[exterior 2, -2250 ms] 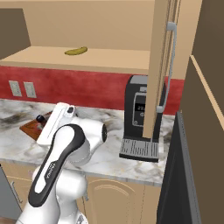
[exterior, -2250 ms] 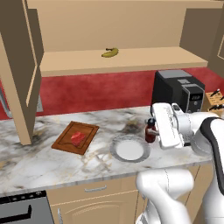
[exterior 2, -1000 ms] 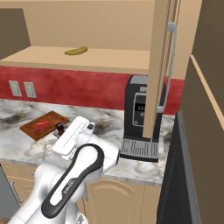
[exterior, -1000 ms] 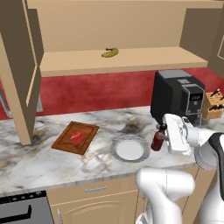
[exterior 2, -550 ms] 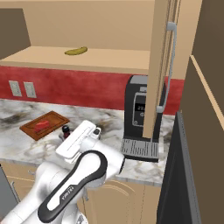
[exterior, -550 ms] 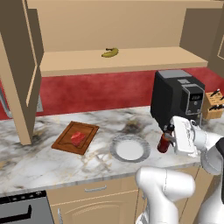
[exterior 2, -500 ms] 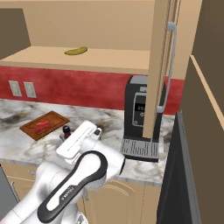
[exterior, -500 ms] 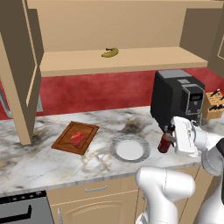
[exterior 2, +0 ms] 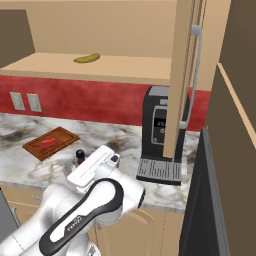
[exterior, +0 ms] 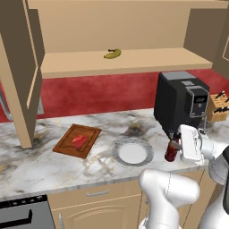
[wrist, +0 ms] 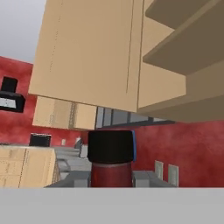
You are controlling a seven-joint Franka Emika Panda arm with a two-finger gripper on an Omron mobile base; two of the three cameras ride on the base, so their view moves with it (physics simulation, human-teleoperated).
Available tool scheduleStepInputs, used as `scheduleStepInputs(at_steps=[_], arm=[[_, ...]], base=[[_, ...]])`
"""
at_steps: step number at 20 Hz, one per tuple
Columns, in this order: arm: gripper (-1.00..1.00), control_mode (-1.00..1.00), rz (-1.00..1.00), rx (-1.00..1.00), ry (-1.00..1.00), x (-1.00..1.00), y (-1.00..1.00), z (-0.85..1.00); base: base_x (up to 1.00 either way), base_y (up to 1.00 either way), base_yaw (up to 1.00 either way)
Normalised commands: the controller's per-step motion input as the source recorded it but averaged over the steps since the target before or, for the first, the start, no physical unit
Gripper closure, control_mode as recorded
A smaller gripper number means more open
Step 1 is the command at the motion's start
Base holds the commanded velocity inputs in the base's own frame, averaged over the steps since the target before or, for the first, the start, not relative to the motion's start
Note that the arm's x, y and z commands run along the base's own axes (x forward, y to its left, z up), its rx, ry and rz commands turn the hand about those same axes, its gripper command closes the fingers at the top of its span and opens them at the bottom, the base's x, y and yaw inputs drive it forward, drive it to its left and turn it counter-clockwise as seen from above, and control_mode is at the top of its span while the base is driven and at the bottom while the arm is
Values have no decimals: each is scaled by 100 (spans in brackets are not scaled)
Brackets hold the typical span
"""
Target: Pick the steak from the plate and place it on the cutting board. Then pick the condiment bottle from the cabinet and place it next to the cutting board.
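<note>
My gripper (exterior: pixel 175 146) clamps the condiment bottle (exterior: pixel 171 151) upright, just right of the plate (exterior: pixel 133 152). The steak (exterior: pixel 79 140) lies on the cutting board (exterior: pixel 77 140), left of the plate.

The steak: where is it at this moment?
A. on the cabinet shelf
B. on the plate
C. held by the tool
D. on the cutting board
D: the steak lies on the cutting board, while the plate beside it is bare.

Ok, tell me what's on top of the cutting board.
The steak lies on the cutting board, near its middle. Nothing else rests on it. The board's underside against the counter is hidden.
</note>
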Motion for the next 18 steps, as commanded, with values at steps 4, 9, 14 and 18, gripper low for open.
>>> scheduleStepInputs(at_steps=[4, 9, 14, 18], arm=[[100, -100, -3, 0, 2, 0, 0, -39], [100, -100, -4, 0, 2, 0, 0, -21], [100, -100, -4, 0, 0, 6, 0, -12], [100, -100, -2, 0, 0, 23, -8, -2]], base=[[0, 0, 0], [0, 0, 0], [0, 0, 0], [0, 0, 0]])
